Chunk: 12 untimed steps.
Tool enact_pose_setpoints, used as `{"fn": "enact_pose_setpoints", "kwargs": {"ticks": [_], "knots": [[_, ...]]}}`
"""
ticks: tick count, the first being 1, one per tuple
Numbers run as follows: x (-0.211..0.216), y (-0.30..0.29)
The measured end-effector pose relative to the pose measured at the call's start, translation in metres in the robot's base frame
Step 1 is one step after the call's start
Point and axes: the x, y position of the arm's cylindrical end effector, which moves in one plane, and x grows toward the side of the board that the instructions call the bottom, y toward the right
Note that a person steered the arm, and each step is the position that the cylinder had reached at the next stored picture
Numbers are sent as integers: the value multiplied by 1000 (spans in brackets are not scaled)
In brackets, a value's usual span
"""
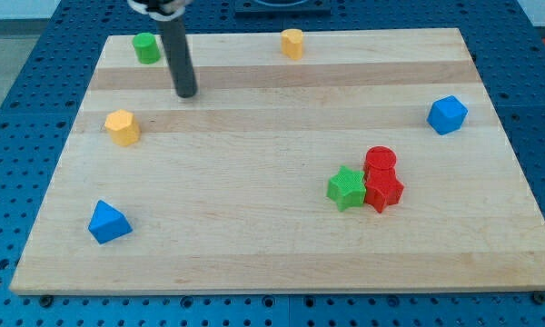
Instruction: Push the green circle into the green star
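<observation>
**Tip near the green circle, star far across the board**

While the rod stands over the upper left part of the wooden board [254, 136], my tip [187, 93] rests on the wood just below and to the view's right of the green circle [146, 47]. Tip and circle are near each other but apart; a strip of bare wood shows between them. There are no jaws on this arm, only the straight dark rod, so nothing is spread, pressed together or pinching.

Green circle: sits close to the board's top edge, near the top left corner, upright.

Green star [347, 188]: lies well apart from the circle, in the lower right part of the board. It touches a red block [384, 192] on its right side, whose shape looks star-like, though I cannot tell for sure. A red circle [380, 161] sits just above that block, touching it.

Other blocks:
- Yellow block [292, 42] at the top edge, right of centre-left, shape unclear.
- Yellow hexagon-like block [122, 126] near the left edge, below and left of my tip.
- Blue triangle-like block [107, 222] in the lower left.
- Blue block [447, 114] near the right edge, many-sided.

The board lies on a blue perforated table [27, 54].
</observation>
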Motion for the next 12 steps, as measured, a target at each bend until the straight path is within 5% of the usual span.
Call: {"fn": "enact_pose_setpoints", "kwargs": {"ticks": [2, 5, 12], "knots": [[-32, -84], [-117, -101], [-67, -60]]}}
